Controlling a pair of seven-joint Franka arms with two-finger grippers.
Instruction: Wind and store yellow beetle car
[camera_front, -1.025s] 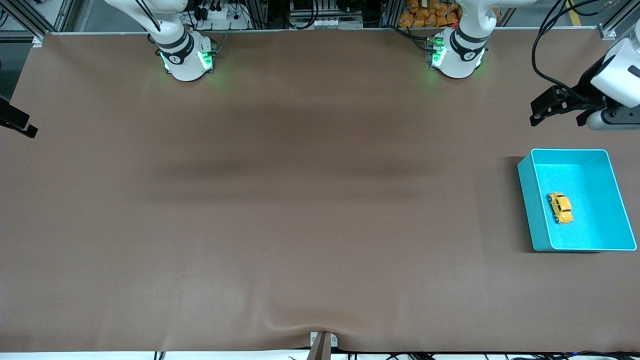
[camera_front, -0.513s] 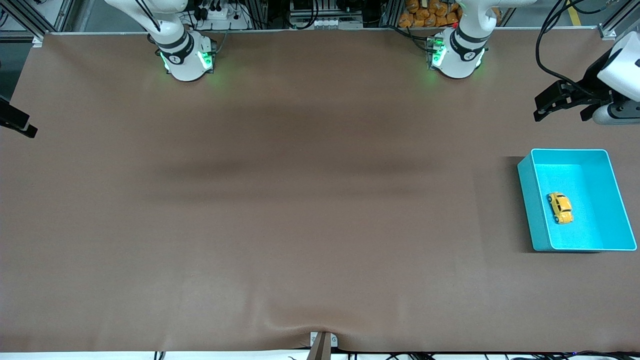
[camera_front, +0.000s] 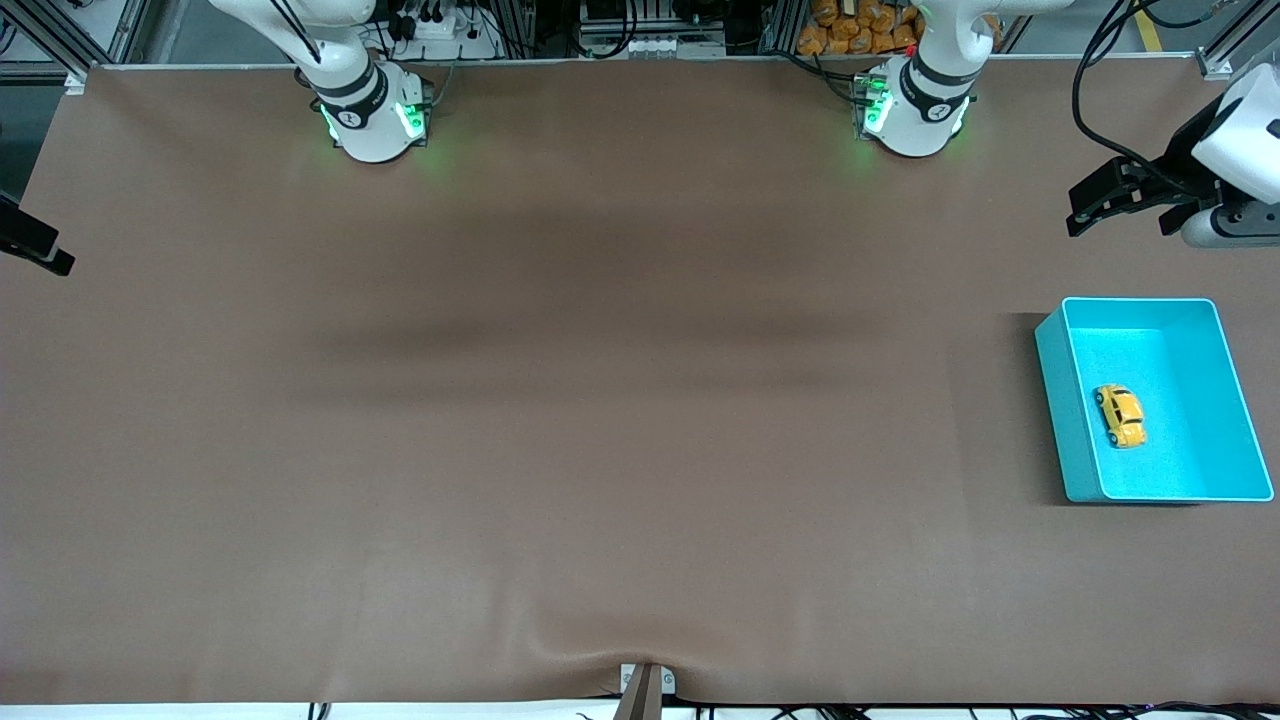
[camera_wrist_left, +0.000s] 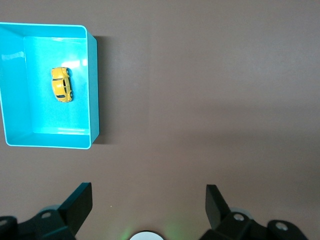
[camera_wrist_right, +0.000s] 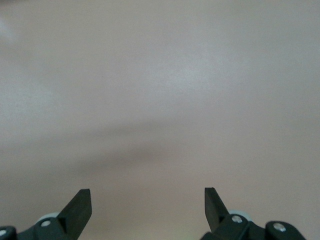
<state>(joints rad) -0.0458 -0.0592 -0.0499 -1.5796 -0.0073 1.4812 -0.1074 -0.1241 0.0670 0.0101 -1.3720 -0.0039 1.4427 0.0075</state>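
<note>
The yellow beetle car (camera_front: 1120, 416) (camera_wrist_left: 61, 84) lies on its wheels inside the turquoise bin (camera_front: 1052, 400) (camera_wrist_left: 93, 85), close to the bin's wall that faces the table's middle. My left gripper (camera_front: 1125, 208) (camera_wrist_left: 148, 196) hangs open and empty over bare table between the bin and the robots' edge of the table, apart from the bin. My right gripper (camera_wrist_right: 147, 197) is open and empty over bare table. In the front view only a dark tip of it (camera_front: 38, 246) shows at the right arm's end of the table.
The bin stands at the left arm's end of the table. Brown mat (camera_front: 620, 400) covers the whole table, with a small ripple at the edge nearest the front camera (camera_front: 600, 650). The two arm bases (camera_front: 372, 115) (camera_front: 915, 110) stand along the robots' edge.
My left gripper has drawn away from the bin toward the table's edge, staying open. The car, the bin and the right gripper have not moved.
</note>
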